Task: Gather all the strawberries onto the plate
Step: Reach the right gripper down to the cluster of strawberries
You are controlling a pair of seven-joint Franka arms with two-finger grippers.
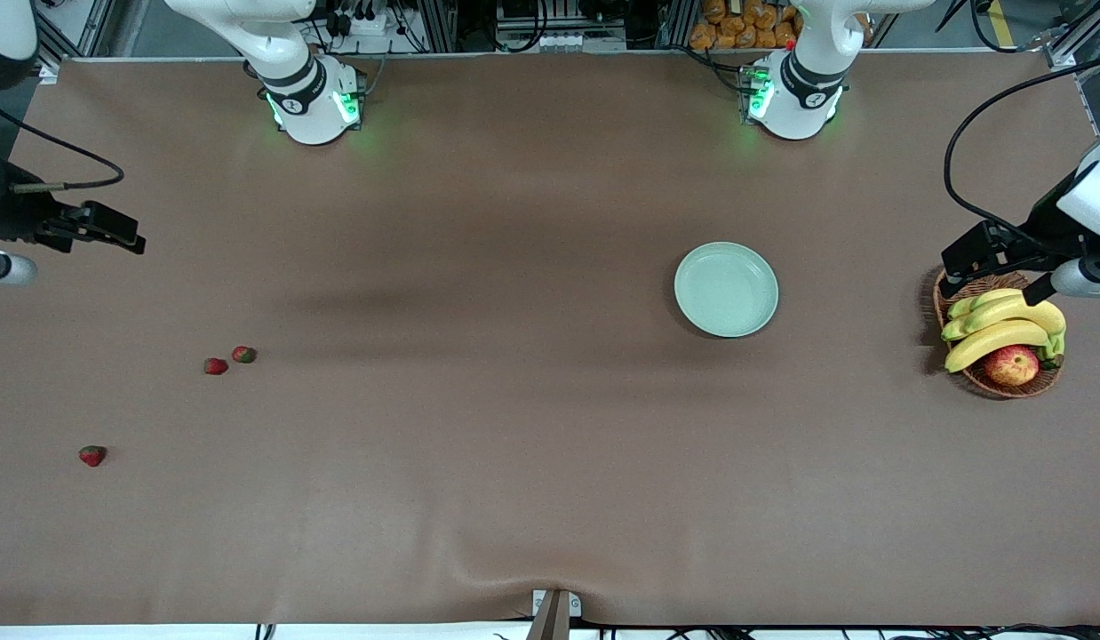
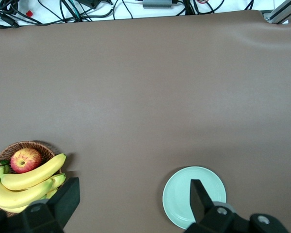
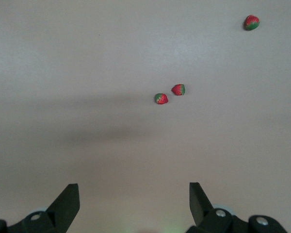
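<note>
3 strawberries [image 3: 170, 94] lie well apart from the open right jaws [image 3: 134, 206].

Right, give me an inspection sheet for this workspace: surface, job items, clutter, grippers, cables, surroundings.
Surface: brown table cover, with a wrinkle at the edge nearest the front camera.
Job's things: three strawberries lie on the cover toward the right arm's end, two close together, one apart and nearer the front camera. The plate holds nothing.
Clutter: wicker basket with bananas and an apple, toward the left arm's end.
Grippers: left gripper open, empty, over the table between basket and plate. Right gripper open, empty, over bare cover, away from the strawberries.
Cables: black cables hang off both arms.
Surroundings: frame rails and wiring along the robots' edge of the table.
</note>
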